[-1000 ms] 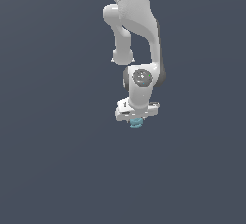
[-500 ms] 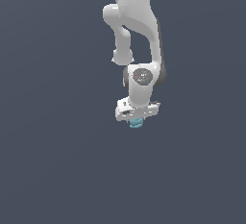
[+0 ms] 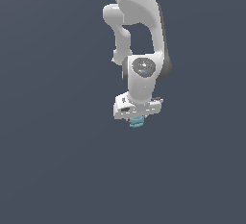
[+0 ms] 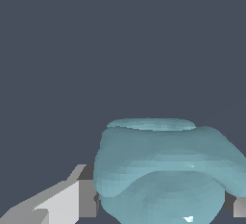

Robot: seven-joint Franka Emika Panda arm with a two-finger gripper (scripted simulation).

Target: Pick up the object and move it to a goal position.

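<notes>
**Under the end effector: object clamped, carry step in hand**

Item 1, the object (image 3: 137, 121). You have a small teal-blue lumpy thing, rounded like stacked blobs, sitting directly beneath the white end effector (image 3: 137, 120) and much narrower than it. Only its lower part shows in the exterior view, peeking out below the white body. In the wrist view the object (image 4: 163, 170) fills the space between the two fingers, one pale finger (image 4: 72, 199) against one flank and the edge of the other just showing at its far flank.

Item 2, the end effector. Its fingers are drawn in and clamped on the object, both pads appearing to touch it with no gap that you can see. The wrist points downward.

Item 3, the arm (image 3: 137, 31). White links, folded and descending from the upper edge of the exterior view to the wrist.

Item 4, surroundings. Plain dark grey-blue ground all round. You cannot tell from either view whether the object rests on that surface or is already lifted clear; no shadow or contact line shows. No goal marker is visible.

Step judged: grasp made, transport to the goal in hand or about to start.

Next move calls for: holding the squeeze steady while you carry, since a lumpy rounded body may slip or twist between flat pads; move smoothly, without jerks.
</notes>
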